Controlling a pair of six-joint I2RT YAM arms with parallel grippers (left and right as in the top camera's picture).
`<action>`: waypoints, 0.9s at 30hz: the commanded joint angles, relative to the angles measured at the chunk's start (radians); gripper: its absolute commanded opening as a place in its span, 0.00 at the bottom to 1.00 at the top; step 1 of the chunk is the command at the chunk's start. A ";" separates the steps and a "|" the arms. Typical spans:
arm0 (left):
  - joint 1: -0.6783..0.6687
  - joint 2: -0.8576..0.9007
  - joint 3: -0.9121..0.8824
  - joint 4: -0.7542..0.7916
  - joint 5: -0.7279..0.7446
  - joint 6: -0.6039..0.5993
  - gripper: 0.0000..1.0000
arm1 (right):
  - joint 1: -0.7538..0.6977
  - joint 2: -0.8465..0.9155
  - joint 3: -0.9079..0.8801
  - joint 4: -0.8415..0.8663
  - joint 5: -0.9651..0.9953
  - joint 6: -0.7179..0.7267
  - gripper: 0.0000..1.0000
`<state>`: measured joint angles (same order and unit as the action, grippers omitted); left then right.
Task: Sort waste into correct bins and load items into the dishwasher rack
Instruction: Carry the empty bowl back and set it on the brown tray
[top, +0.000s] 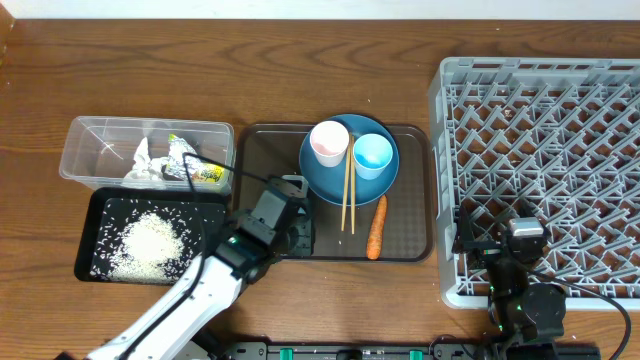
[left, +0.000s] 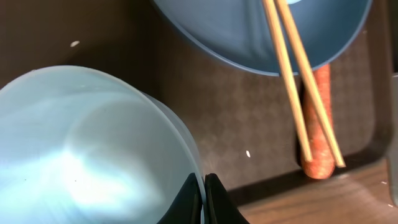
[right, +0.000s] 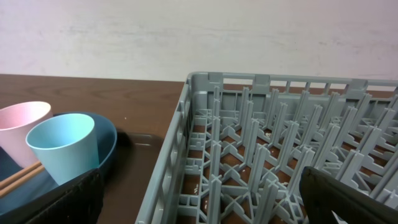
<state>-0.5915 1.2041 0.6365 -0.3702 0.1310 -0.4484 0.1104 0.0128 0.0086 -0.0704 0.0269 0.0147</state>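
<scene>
Black fingers of the right gripper stand wide apart and hold nothing, hanging over the near left corner of the grey rack, which fills the right side of the table from near to far. At the near left, the left gripper reaches over the left part of the brown serving tray; its wrist view shows its fingers pinched together on the rim of the light blue bowl, just above the tray floor. Left of it lies the black tray with a heap of white rice and scattered grains. On the serving tray the carrot lies near the near edge, just beside the tips of the chopsticks, which rest across the blue plate and stick out over its near rim. On the plate stand the pinkish cup on the left and the light blue cup on the right, both upright, mouths up. Directly behind the black tray, the clear tub holds crumpled tissue, foil and a yellow-green wrapper.
</scene>
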 joint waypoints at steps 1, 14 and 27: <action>-0.006 0.048 0.023 0.018 -0.064 -0.002 0.07 | -0.008 0.000 -0.003 -0.001 0.010 0.006 0.99; -0.005 0.086 0.027 0.088 -0.079 0.025 0.37 | -0.008 0.000 -0.003 -0.001 0.010 0.006 0.99; -0.005 0.006 0.356 -0.154 -0.065 0.029 0.40 | -0.008 0.000 -0.003 -0.001 0.010 0.006 0.99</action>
<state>-0.5968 1.2175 0.8749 -0.4698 0.0711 -0.4370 0.1104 0.0128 0.0086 -0.0704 0.0269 0.0147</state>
